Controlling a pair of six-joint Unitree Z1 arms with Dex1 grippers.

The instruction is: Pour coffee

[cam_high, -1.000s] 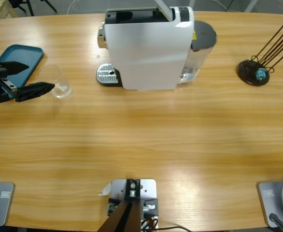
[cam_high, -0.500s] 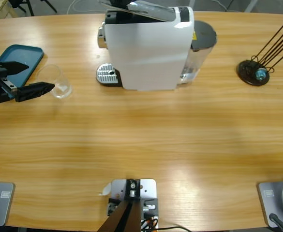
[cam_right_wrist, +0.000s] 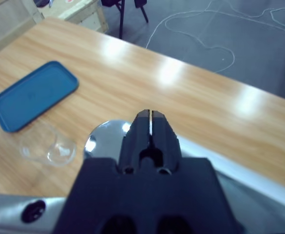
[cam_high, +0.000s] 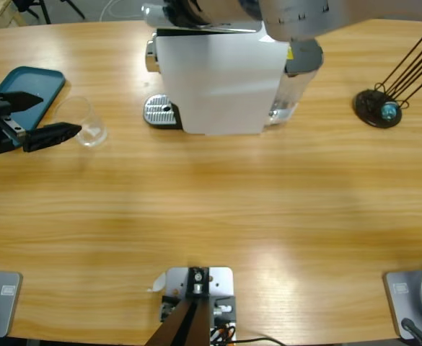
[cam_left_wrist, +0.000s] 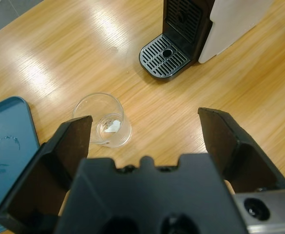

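Silver-grey arm (cam_high: 319,11); black gripper body, black wedge fingers (cam_left_wrist: 71,146), round screw holes.

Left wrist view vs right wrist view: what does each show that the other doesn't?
Left wrist only: the left gripper with jaws wide open, and the coffee machine's drip tray with its black front. Right wrist only: the right gripper with jaws shut, over the machine's silver lever, plus the floor beyond the table with cables. Both: the empty glass cup, the blue tray and the wooden table.
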